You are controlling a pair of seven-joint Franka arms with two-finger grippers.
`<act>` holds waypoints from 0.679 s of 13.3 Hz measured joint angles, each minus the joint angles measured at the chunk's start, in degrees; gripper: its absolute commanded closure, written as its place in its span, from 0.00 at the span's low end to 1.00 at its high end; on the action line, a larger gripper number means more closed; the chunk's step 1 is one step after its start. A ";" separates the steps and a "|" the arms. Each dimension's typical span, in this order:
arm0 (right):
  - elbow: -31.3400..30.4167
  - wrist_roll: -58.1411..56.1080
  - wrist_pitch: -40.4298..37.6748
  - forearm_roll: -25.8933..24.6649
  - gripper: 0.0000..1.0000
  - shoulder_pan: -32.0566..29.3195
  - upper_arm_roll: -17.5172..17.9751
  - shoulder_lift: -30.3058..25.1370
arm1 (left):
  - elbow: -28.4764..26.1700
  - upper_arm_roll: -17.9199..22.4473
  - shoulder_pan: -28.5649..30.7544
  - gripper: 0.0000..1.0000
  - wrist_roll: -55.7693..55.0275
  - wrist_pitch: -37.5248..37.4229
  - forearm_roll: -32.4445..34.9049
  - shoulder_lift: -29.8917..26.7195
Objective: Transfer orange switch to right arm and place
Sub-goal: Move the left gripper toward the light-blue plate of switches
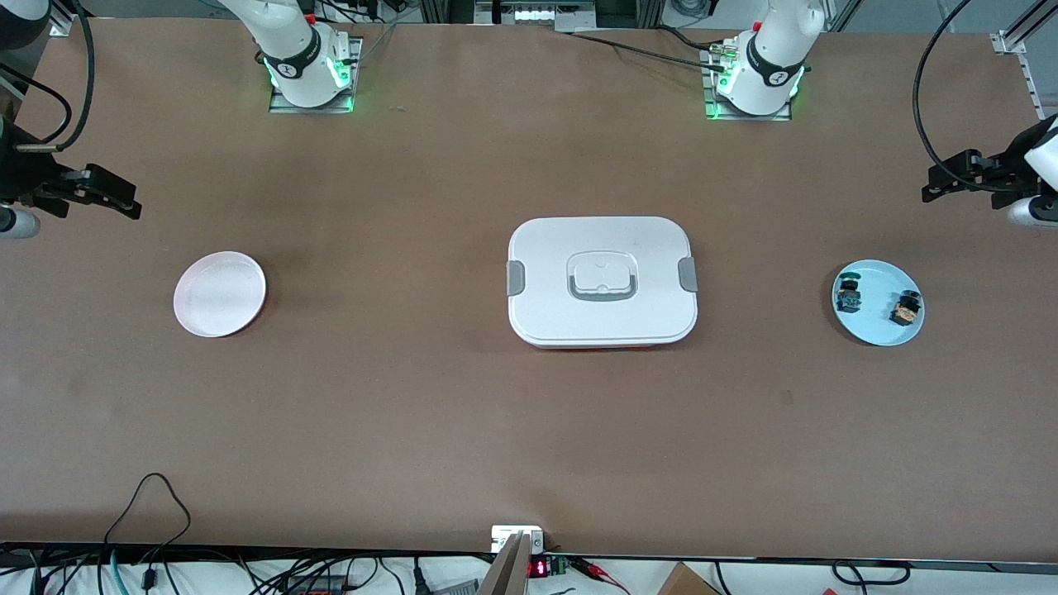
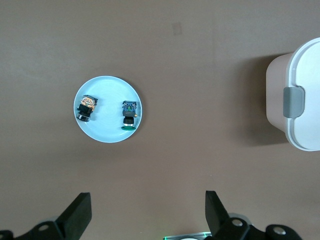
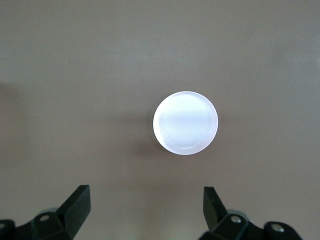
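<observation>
The orange switch (image 1: pixel 906 307) (image 2: pixel 86 106), orange-bodied with a black round cap, lies on a light blue plate (image 1: pixel 878 329) (image 2: pixel 108 134) toward the left arm's end of the table. My left gripper (image 1: pixel 934 183) (image 2: pixel 148 197) hangs open and empty over the bare table beside that plate. My right gripper (image 1: pixel 128 202) (image 3: pixel 145 191) hangs open and empty over the table at the right arm's end, beside an empty pink plate (image 1: pixel 220 293) (image 3: pixel 185 123).
A black switch with blue and green colouring (image 1: pixel 849 295) (image 2: pixel 129 114) lies on the blue plate beside the orange one. A closed white lunch box with grey clips (image 1: pixel 602 281) (image 2: pixel 300 100) sits mid-table between the two plates.
</observation>
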 measured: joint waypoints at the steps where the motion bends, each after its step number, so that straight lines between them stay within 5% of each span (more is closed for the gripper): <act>1: -0.26 0.00 0.00 0.00 0.00 0.00 0.00 -0.32 | 0.02 0.00 0.00 0.00 0.00 -0.09 0.00 0.06; 9: -4.67 0.02 1.37 0.00 0.00 -0.01 -0.01 -3.58 | 2.96 0.03 0.08 0.00 0.18 -2.53 0.00 2.27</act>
